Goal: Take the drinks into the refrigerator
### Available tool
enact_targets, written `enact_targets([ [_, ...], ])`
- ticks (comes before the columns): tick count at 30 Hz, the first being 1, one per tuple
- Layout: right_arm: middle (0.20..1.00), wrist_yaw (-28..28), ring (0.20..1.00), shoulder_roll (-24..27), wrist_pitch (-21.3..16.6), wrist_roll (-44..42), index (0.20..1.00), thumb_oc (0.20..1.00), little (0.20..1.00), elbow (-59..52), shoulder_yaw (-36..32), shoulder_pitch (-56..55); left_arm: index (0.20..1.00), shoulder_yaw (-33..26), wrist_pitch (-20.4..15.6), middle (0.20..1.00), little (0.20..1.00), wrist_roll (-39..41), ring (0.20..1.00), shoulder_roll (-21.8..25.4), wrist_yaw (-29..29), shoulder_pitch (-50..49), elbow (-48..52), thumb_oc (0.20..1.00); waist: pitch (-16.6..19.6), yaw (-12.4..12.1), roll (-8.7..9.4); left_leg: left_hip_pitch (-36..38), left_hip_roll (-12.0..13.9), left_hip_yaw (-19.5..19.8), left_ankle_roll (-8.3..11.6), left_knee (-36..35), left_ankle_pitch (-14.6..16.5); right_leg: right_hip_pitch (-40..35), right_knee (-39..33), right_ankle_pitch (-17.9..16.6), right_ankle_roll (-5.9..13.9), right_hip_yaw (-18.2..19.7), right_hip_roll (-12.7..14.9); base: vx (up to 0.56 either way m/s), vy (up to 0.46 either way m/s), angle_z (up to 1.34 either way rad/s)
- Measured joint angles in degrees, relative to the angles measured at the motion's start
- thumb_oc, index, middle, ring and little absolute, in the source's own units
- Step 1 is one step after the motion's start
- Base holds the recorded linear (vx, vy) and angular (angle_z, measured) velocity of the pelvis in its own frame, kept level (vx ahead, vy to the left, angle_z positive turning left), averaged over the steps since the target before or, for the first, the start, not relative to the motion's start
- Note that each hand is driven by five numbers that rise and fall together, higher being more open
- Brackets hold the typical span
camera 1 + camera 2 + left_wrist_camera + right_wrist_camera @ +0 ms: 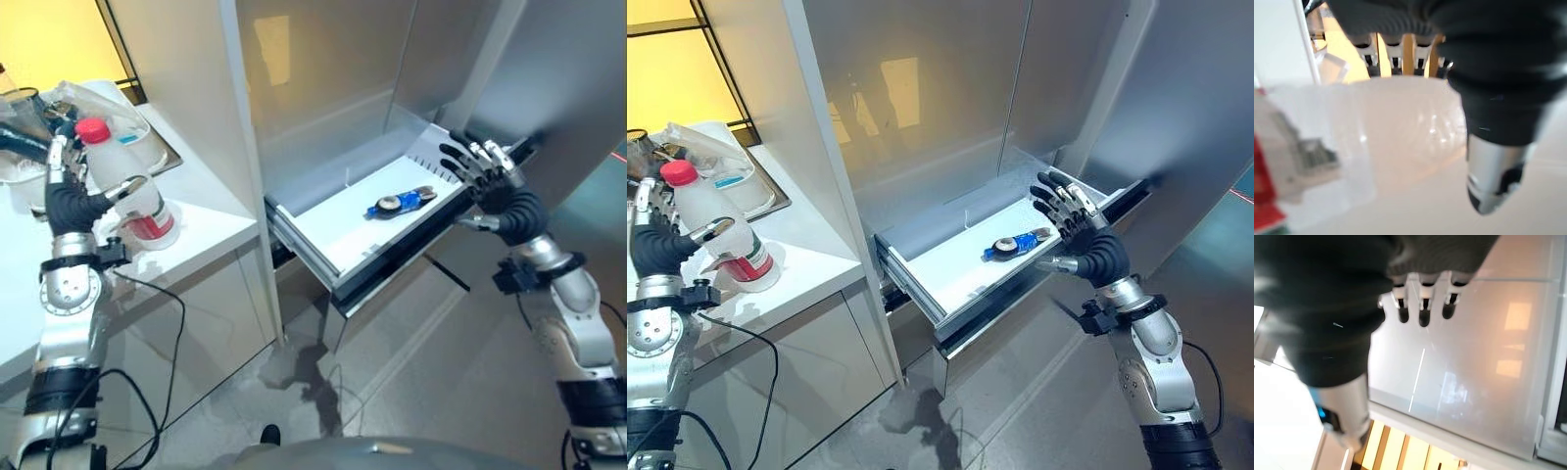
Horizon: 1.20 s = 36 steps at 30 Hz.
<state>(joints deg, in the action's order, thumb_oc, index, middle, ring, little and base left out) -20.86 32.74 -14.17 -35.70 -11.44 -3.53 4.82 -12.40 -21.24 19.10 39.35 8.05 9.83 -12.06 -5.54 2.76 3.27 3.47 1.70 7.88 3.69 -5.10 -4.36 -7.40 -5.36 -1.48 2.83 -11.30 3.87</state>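
Clear bottle [127, 191] with red cap, red label, white drawer [333, 230], blue drink [397, 203]

The right hand [1352, 347], under its dark ribbed cover, holds nothing, its dark-tipped fingers [1423, 308] straight before a pale, glossy refrigerator panel [1484, 372]; the silver thumb [1347, 416] stands apart.

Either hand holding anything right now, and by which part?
Left hand is open and holds nothing, beside the red-capped bottle standing on the counter. Right hand is open and holds nothing, beside the open refrigerator drawer.
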Motion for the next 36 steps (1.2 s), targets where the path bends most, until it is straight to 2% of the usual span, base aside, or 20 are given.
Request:
enact_targets([
  [7, 1.000, -0.4, 1.000, 0.0, 0.9, 0.0, 1.000, 1.000, 1.000, -0.8, 0.1, 0.0, 1.000, 0.1, 0.8, 1.000, 1.000, -0.9, 1.000, 0.2, 0.5, 0.7, -0.7, 1.000, 0.1, 1.0, 0.11, 0.1, 0.0, 0.0, 0.00, 0.0, 0.0, -0.1, 0.0, 0.0, 0.01, 0.0, 0.0, 0.00, 0.001, 0.00],
  [14, 1.000, -0.6, 1.000, 0.0, 0.9, -0.1, 1.000, 1.000, 1.000, -1.9, 0.1, 0.0, 1.000, 2.2, 0.9, 1.000, 1.000, -2.6, 1.000, 0.2, 0.9, 3.1, -2.8, 1.000, 0.1, 1.0, 0.16, 0.3, 0.0, 0.0, 0.00, 0.0, 0.0, -0.3, -0.2, -0.1, -0.02, 0.1, 0.0, -0.02, 0.003, 0.00],
  [29, 1.000, -1.5, 1.000, 0.0, 1.2, -1.0, 1.000, 1.000, 1.000, -2.0, 0.2, 0.0, 1.000, 2.2, 2.7, 1.000, 1.000, -2.6, 1.000, 0.2, -0.2, 3.1, -3.5, 1.000, 0.2, 1.0, 0.27, 0.8, 0.0, 0.0, -0.04, 0.0, 0.0, -0.8, 0.0, -0.1, -0.01, 0.1, 0.0, -0.01, 0.003, 0.00],
  [30, 1.000, -1.5, 1.000, 0.0, 1.3, -1.0, 1.000, 1.000, 1.000, -2.0, 0.2, 0.0, 0.620, 2.2, 2.9, 0.620, 0.620, -2.6, 0.620, 0.2, -0.3, 3.1, -3.6, 0.620, 0.2, 1.0, 0.27, 0.9, 0.0, 0.0, -0.04, 0.0, 0.0, -0.8, -0.1, -0.1, 0.00, 0.1, 0.1, 0.00, 0.000, 0.00],
  [31, 1.000, -1.5, 1.000, 0.0, 1.3, -1.0, 1.000, 1.000, 1.000, -2.0, 0.2, 0.0, 0.200, 2.2, 3.1, 0.200, 0.200, -2.6, 0.200, 0.2, -0.7, 3.1, -3.9, 0.200, 0.3, 1.0, 0.25, 0.9, 0.0, 0.0, -0.04, 0.0, 0.0, -0.8, -0.1, -0.1, 0.00, 0.1, 0.0, 0.00, 0.000, 0.00],
  [36, 1.000, -1.5, 1.000, 0.0, 1.9, -1.0, 1.000, 1.000, 1.000, -2.0, 0.2, 0.0, 0.200, 2.3, 3.5, 0.200, 0.200, -2.5, 0.200, 0.2, -2.0, 3.1, -4.8, 0.200, 0.4, 1.0, 0.22, 0.9, 0.0, 0.0, -0.04, 0.0, 0.0, -0.8, -0.2, -0.1, -0.01, 0.1, 0.0, 0.01, -0.001, 0.00],
])
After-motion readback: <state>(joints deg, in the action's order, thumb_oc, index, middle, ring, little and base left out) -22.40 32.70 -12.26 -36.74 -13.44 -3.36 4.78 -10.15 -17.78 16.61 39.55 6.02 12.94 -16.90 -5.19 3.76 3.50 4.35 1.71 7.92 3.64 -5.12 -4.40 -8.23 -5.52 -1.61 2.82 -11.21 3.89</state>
